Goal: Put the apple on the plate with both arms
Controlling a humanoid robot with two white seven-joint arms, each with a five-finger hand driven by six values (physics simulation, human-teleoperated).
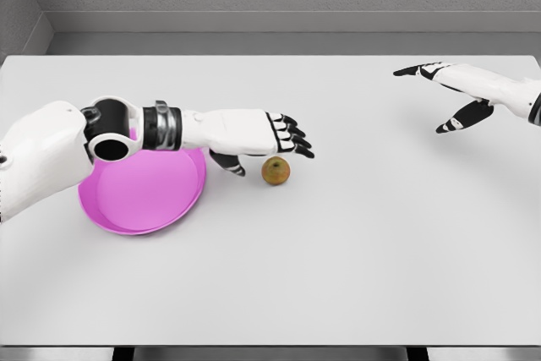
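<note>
Bright, even, soft light over a clean simulator render.

The white desk (355, 251) is evenly lit without glare; only faint, diffuse shadows sit under the apple (275, 171), the plate (144, 196) and the left robot hand (266, 137). Edges are sharp everywhere, with no blur and no visible bending at the borders; the grey back wall is dimmer.

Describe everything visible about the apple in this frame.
The apple is small, round and yellowish green with brownish mottling and a dimple on top. It sits upright on the white table, just right of the pink plate and not on it. The left hand hovers above and slightly left of it, fingers extended; no contact is visible. The right hand is far off to the right.
</note>
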